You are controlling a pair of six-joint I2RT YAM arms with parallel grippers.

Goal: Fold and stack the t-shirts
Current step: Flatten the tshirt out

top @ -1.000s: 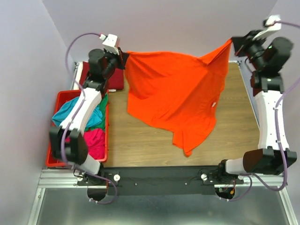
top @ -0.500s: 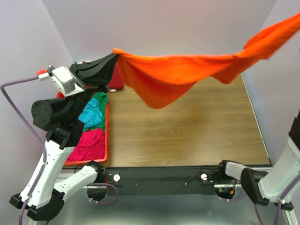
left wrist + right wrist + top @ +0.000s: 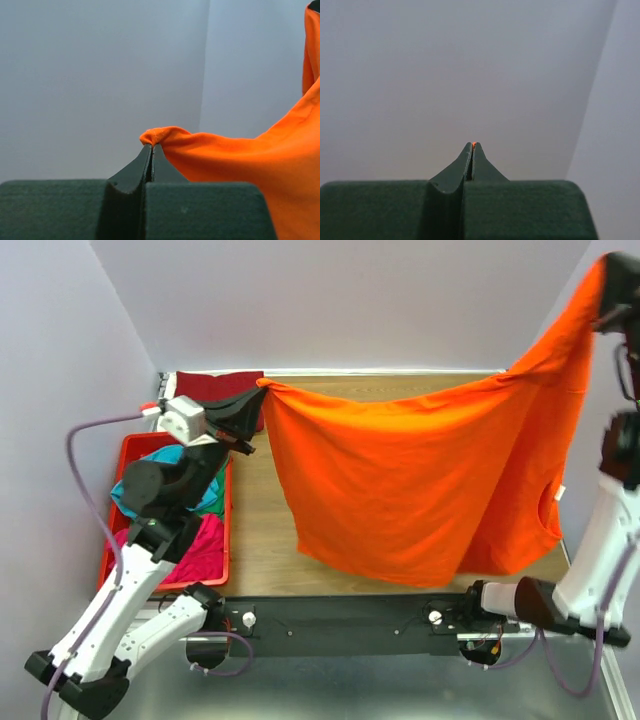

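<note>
- Orange tee [image 3: 410,480] hangs between my two hands, pinched at one corner by each and spread like a curtain above the table [image 3: 265,540].
- My left gripper [image 3: 151,146] is clamped tight on a small bunch of the cloth; the fold sits right at my fingertips and the rest runs off to the right and down.
- My right gripper [image 3: 471,145] is pressed together too, with only a speck of orange showing at the very tip; from above, that hand is raised high at the far right, with the tee trailing down from it.
- The right side is held much higher than the left, so the top edge sags between my hands.
- The lower hem hangs just short of the near edge of the table; I cannot tell whether it touches the wood.
- A red crate [image 3: 135,445] stands at the left, under my left arm, with a teal tee [image 3: 150,485] and a magenta tee [image 3: 200,545] crumpled inside.
- A dark red tee [image 3: 205,386] lies at the far left corner, just behind my left hand.
</note>
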